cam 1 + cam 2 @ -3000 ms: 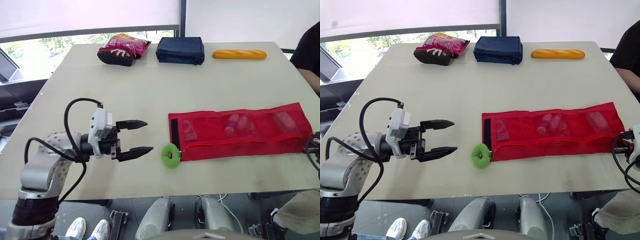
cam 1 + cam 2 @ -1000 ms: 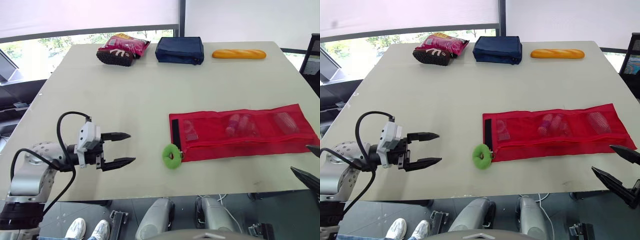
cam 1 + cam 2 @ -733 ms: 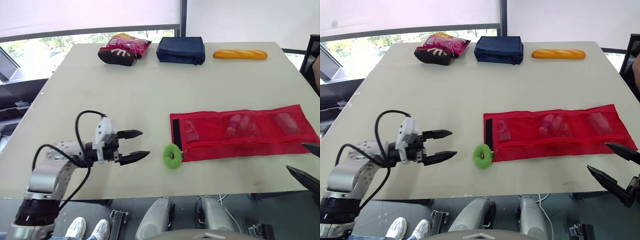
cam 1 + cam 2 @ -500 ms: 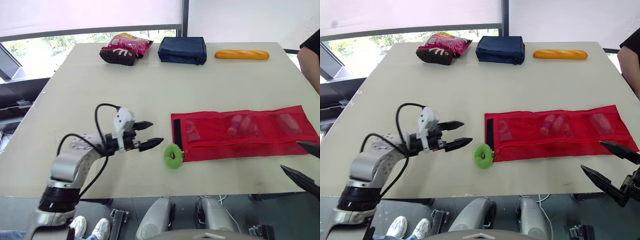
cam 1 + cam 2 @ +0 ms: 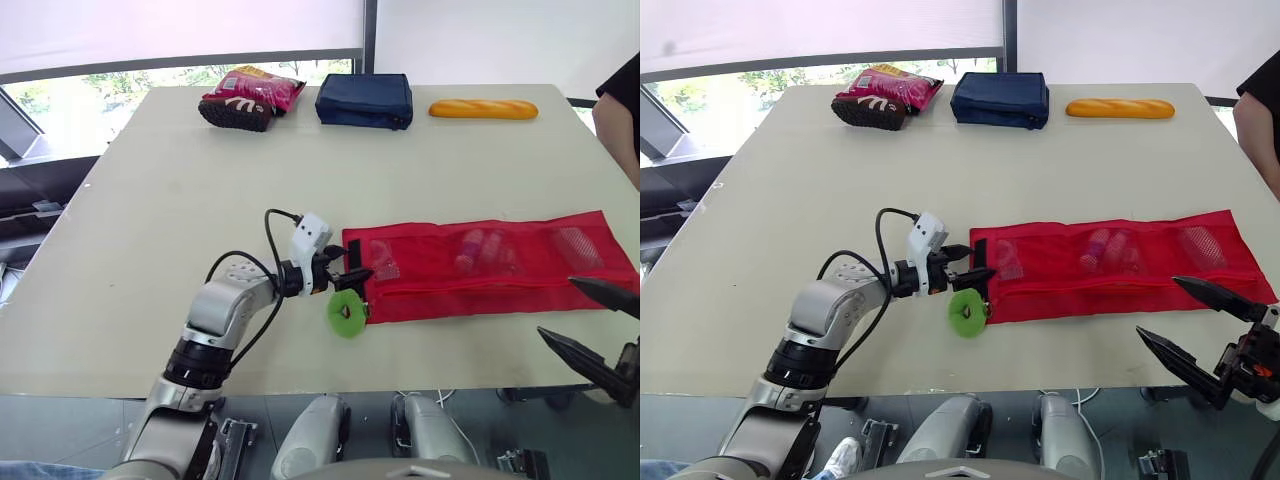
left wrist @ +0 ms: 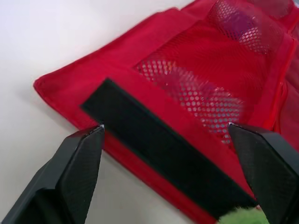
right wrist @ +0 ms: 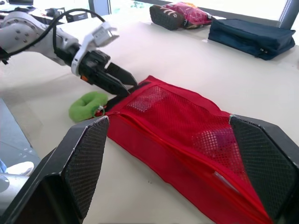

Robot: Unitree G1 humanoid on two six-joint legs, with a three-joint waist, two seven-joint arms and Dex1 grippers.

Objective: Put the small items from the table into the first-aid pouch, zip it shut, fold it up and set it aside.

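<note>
You're at the fold: the red pouch [image 5: 480, 265] lies flat right of centre, its contents seemingly pocketed. Your left gripper [image 6: 166, 127] straddles the black strip [image 6: 154, 154], jaws spread wide. The right gripper [image 5: 1157, 306], equally wide, hangs at lower right above the table [image 5: 200, 180]. Next, pinch that end and fold it rightward. There is free tabletop at upper left.

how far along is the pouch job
Done: small items sit inside the red pouch. In hand: the open left gripper straddles its black strap end; the right gripper hovers open near the other end. Left: folding and setting aside; zip state unclear.
</note>
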